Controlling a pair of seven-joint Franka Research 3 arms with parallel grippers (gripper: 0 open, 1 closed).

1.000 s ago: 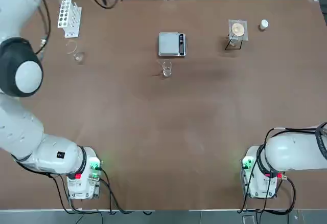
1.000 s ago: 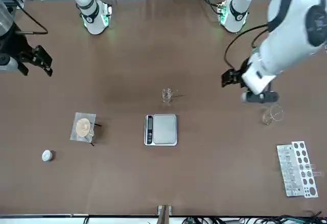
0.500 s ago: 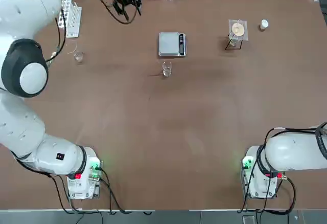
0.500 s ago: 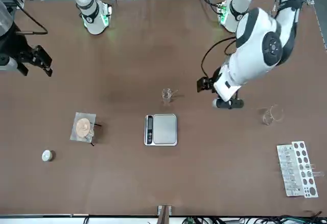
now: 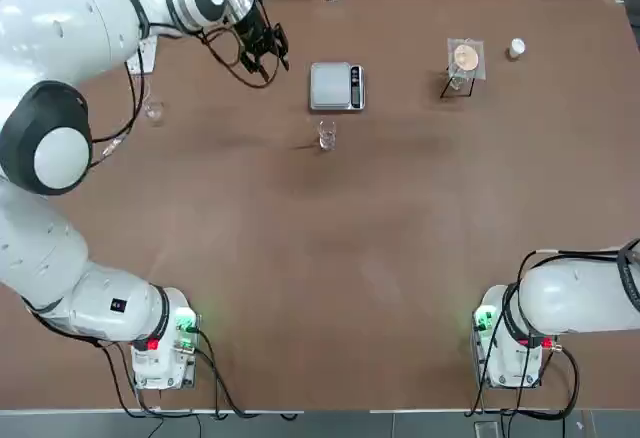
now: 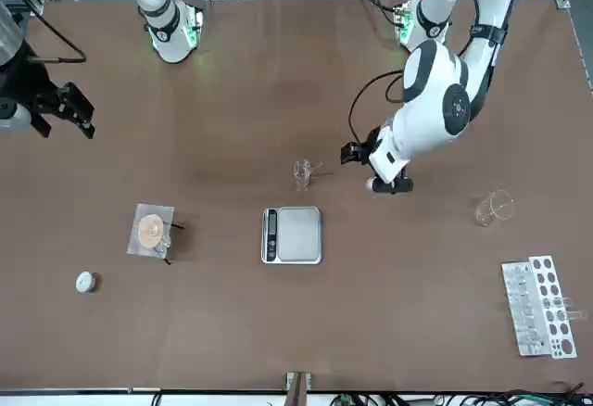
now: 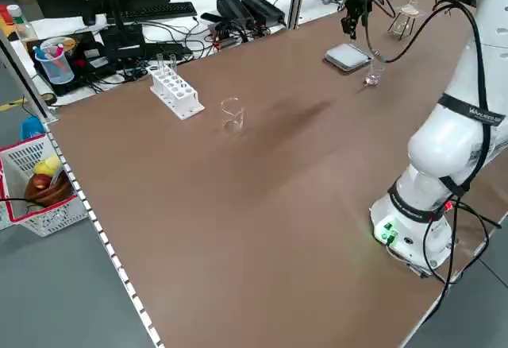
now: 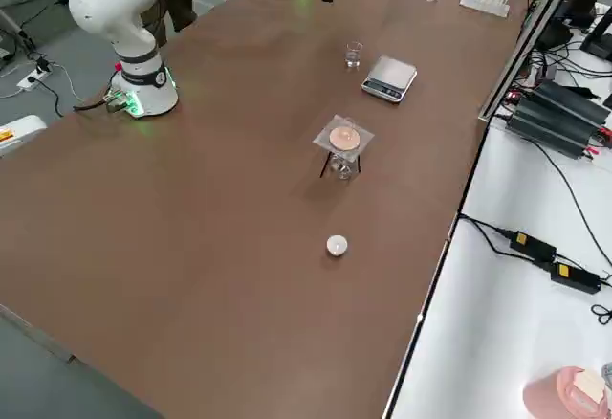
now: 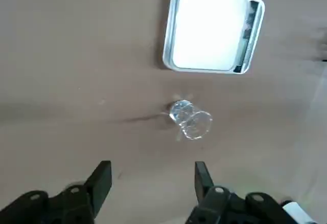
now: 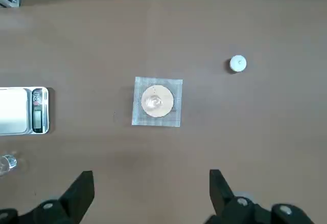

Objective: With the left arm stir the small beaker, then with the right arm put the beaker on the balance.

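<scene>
Top view, near to far: right arm [image 5: 575, 303] parked at 4 o'clock, its jaws spread, empty; small beaker [image 5: 326, 135] mid-desk [image 5: 330, 258], balance [image 5: 336, 86] just beyond at 12; left gripper [image 5: 268, 50] hovers at 11 o'clock, jaws parted, grasping nothing

Brown table [image 5: 350, 258]: balance [image 5: 336, 86], small beaker [image 5: 326, 135]

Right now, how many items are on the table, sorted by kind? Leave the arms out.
Clear glass beakers: 2, the small beaker and a larger one
Digital balance: 1
White test-tube rack: 1
Mesh-topped stand: 1
White cap: 1
Glass alcohol burner: 1
Total: 7
</scene>
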